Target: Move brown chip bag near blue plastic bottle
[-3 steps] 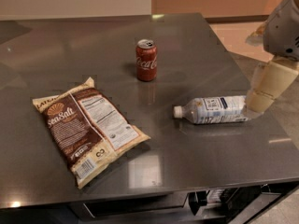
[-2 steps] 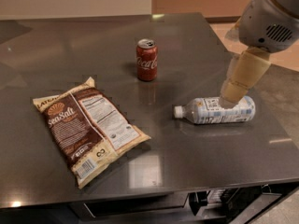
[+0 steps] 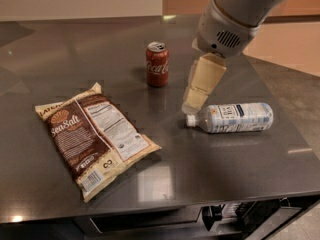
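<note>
Moved since a second ago: arm (image 3: 235,14) and gripper (image 3: 194,104), swung leftward from the right edge of the table (image 3: 225,169); bag, bottle and can lie as they did.

Item 1, gripper: cream-coloured, pointing down and slightly left, its tip just above the white cap end of the bottle. It carries nothing; it stands fully open.

Item 2, blue plastic bottle (image 3: 232,117): on its side, cap to the left, on the right half of the table.

Item 3, red Coca-Cola can (image 3: 157,64): upright, behind and to the left of the gripper (no part of the job).

Item 4, brown chip bag (image 3: 95,136): flat at the front left, printed face up, well apart from bottle and gripper, untouched.

Handling, as a judgement: the bag is likely light, soft and crinkly, its film slippery and its contents fragile (a hard squeeze would crush chips). The best hold looks to be a crimped end seam or the side edge nearest the bottle, not the puffed middle.
</note>
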`<state>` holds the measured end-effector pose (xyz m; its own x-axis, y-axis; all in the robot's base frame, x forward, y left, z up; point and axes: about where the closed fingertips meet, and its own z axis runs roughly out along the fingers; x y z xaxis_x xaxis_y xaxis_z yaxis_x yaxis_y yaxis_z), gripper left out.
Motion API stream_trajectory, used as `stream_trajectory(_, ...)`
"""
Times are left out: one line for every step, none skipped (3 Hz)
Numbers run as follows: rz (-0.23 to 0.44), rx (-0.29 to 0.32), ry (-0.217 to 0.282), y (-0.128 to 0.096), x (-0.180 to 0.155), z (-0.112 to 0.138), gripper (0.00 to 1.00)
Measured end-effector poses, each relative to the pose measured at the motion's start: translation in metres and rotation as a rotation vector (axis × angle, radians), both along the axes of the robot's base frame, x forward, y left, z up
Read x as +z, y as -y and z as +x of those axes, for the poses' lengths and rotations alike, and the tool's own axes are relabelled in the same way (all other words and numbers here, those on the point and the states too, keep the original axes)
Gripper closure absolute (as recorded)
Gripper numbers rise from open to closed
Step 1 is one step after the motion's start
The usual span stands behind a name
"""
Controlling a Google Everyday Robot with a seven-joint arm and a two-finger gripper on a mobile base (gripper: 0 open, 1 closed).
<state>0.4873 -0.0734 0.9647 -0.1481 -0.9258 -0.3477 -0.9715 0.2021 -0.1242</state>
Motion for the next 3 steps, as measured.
stream_trajectory(-0.015,0.062,-0.043,-0.04,-0.026,0.001,0.0)
stream_trajectory(-0.038,0.11,-0.075,-0.074,-0.048,-0.002,0.0)
stream_trajectory(-0.054,0.15,-0.103,-0.104,-0.065,-0.008,0.0)
